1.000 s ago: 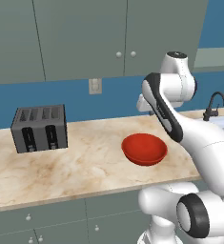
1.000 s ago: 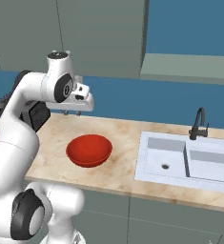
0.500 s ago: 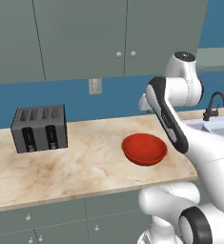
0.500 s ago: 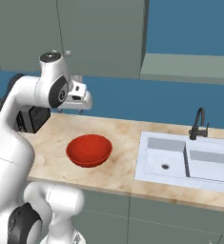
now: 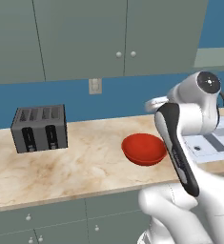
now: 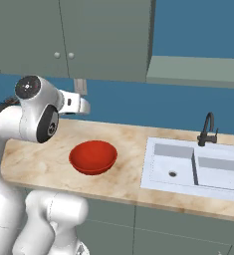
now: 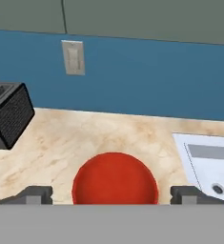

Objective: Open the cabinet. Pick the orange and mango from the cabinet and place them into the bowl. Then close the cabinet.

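Observation:
The cabinet (image 5: pixel 85 38) hangs on the wall with both doors shut, its two pale knobs side by side; it also shows in the right base view as the cabinet (image 6: pixel 103 35). The orange and the mango are hidden. Below it the red bowl (image 5: pixel 144 148) sits on the counter and looks empty; in the hand view the bowl (image 7: pixel 114 171) lies straight ahead and low. My gripper (image 7: pixel 112 194) is open, with nothing between its fingertips (image 7: pixel 36 194). It hovers above the counter on the near side of the bowl, pointing toward the blue wall.
A dark toaster (image 5: pixel 39 127) stands at the counter's left. A sink (image 6: pixel 193 164) with a black faucet (image 6: pixel 207 128) lies to the right of the bowl. A wall outlet (image 5: pixel 95 86) sits under the cabinet. Low drawers (image 5: pixel 61 219) run below the counter.
The jaws have spread from nearly shut to wide open. The arm's upper joint has swung a little to the right and lower; the bowl and cabinet have not moved.

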